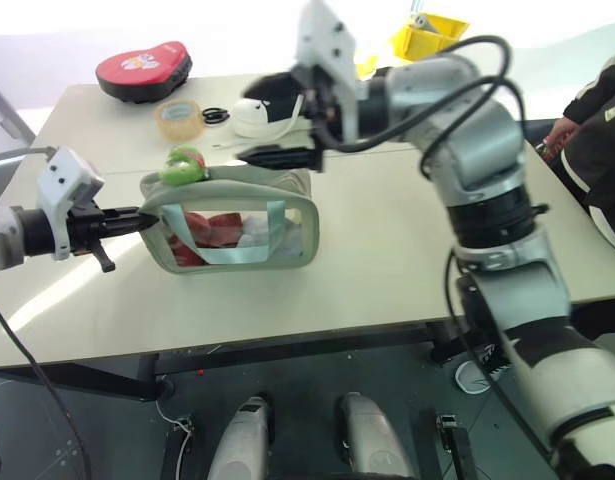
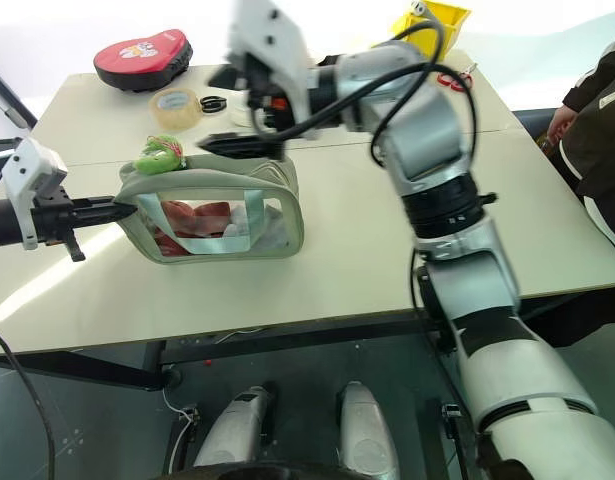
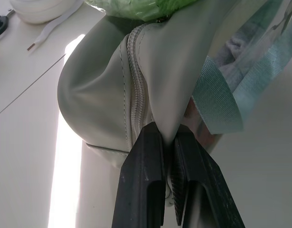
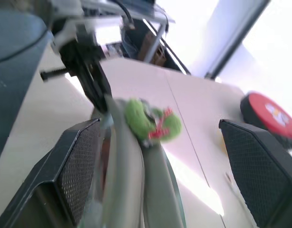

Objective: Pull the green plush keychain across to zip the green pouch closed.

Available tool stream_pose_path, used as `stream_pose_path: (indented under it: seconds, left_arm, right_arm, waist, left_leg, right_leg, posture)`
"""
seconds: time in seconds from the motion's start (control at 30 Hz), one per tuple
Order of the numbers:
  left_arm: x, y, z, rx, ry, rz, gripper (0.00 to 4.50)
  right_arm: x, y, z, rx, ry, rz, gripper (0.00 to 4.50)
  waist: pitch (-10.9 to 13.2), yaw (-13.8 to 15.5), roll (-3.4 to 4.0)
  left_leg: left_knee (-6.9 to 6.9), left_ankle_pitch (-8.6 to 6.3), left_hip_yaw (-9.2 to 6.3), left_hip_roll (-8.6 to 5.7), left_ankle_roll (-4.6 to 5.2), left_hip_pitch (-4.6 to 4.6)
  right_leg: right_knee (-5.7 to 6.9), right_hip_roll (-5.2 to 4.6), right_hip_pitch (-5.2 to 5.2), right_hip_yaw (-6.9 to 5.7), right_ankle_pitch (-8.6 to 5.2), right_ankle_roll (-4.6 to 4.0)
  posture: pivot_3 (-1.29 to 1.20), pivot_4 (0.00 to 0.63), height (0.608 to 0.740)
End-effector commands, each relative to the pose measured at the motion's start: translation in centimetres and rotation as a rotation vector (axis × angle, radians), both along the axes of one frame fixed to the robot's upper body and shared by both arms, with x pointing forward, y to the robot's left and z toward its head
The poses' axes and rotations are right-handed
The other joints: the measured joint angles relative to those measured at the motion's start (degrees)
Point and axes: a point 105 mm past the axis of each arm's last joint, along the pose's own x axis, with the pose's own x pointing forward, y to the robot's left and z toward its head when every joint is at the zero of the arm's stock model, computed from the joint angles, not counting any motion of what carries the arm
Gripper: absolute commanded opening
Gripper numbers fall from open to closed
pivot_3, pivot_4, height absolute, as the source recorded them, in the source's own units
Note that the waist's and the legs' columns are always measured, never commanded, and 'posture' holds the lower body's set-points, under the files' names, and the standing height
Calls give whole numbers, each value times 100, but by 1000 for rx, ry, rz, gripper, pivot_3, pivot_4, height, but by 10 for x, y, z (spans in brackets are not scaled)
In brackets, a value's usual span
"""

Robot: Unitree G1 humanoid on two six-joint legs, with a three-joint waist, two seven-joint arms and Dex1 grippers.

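Green pouch (image 1: pixel 237 225): stood on the table (image 1: pixel 407 260); red items are seen through its clear side
Green plush keychain (image 1: pixel 184 165): perched at the pouch's top left end
Left gripper (image 3: pixel 169 156): fingers pressed together, pinching the pouch's left end fabric beside the zipper
Right gripper (image 4: pixel 155 156): fingers spread wide above the pouch top, nothing held

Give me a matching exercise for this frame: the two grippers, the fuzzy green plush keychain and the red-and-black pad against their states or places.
Things:
1. left gripper
2. right gripper
3. fuzzy green plush keychain
4. red-and-black pad

States or places:
A. on top of the pale sage-green pouch, at the end the left gripper holds
B. fingers wide apart
C. far table corner
D. pinching the pouch's end

Pairs: 1-D, 2-B, 3-A, 4-C
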Motion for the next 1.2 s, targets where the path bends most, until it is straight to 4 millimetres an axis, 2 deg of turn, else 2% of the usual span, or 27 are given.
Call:
stream_pose_path:
  seconds: [0.03,0.2,0.33,0.43,0.57,0.6,0.67,0.8,0.9,1.03,1.2]
  left_arm:
    - [0,-4,12,21,-54,-25,0]
    - [1,-8,11,26,-53,-42,0]
    - [0,-9,9,25,-53,-40,0]
    - [-2,-8,9,20,-54,-33,0]
    - [-2,-9,12,0,-63,-28,0]
    - [-2,-9,12,0,-64,-28,0]
    - [-2,-9,12,0,-65,-27,0]
    - [-1,-10,12,-2,-67,-24,0]
    - [0,-9,11,-4,-66,-19,0]
    - [-1,-8,9,-4,-59,-15,0]
    - [1,-9,8,-3,-53,-18,0]
  right_arm:
    - [-1,29,-5,-3,-79,14,4106]
    - [12,59,-25,-48,-124,-4,4106]
    - [27,69,-36,-49,-94,-47,4106]
    - [27,73,-37,-47,-86,-34,3410]
    - [27,73,-37,-49,-86,-24,1432]
    - [28,72,-36,-47,-91,-29,817]
    - [30,71,-34,-43,-97,-39,37]
    - [42,54,-18,4,-109,-107,37]
    - [55,17,-3,56,-91,-191,37]
    - [61,-30,8,88,-69,-294,37]
    - [58,-78,2,58,-44,-415,37]
  waist:
    - [0,6,0]
    - [0,25,0]
    - [0,14,0]
    - [0,11,0]
    - [0,10,0]
    - [0,7,0]
    - [0,0,0]
    - [0,-5,0]
    - [0,32,0]
    - [0,77,-1]
    - [0,70,0]
  left_leg:
    - [1,0,-1,0,0,0]
    - [2,0,-2,-1,-1,0]
    - [-1,0,-4,0,-1,0]
    - [0,0,-4,0,-1,0]
    - [-1,0,-6,0,-1,0]
    - [-1,0,-6,0,-1,0]
    - [-1,0,-7,0,-1,0]
    - [-1,0,-7,0,-1,0]
    - [0,0,-7,-1,-1,-1]
    - [1,1,-6,-1,-1,-1]
    - [1,1,-5,0,-1,0]
  right_leg:
    - [1,1,1,0,0,0]
    - [0,2,1,0,0,0]
    - [1,6,-1,0,0,-1]
    - [2,6,0,0,1,-1]
    - [2,7,0,0,1,-2]
    - [2,7,0,0,1,-2]
    - [2,8,-1,0,1,-2]
    - [3,8,0,0,1,-1]
    - [2,8,0,0,1,-2]
    - [1,7,1,1,1,-2]
    - [3,7,0,2,1,-2]
  posture:
    - [0,150,740]
    - [0,150,740]
    - [0,150,740]
    - [0,150,740]
    - [0,150,740]
    - [0,150,740]
    - [0,150,740]
    - [0,150,740]
    - [0,150,740]
    - [0,150,740]
    - [0,150,740]
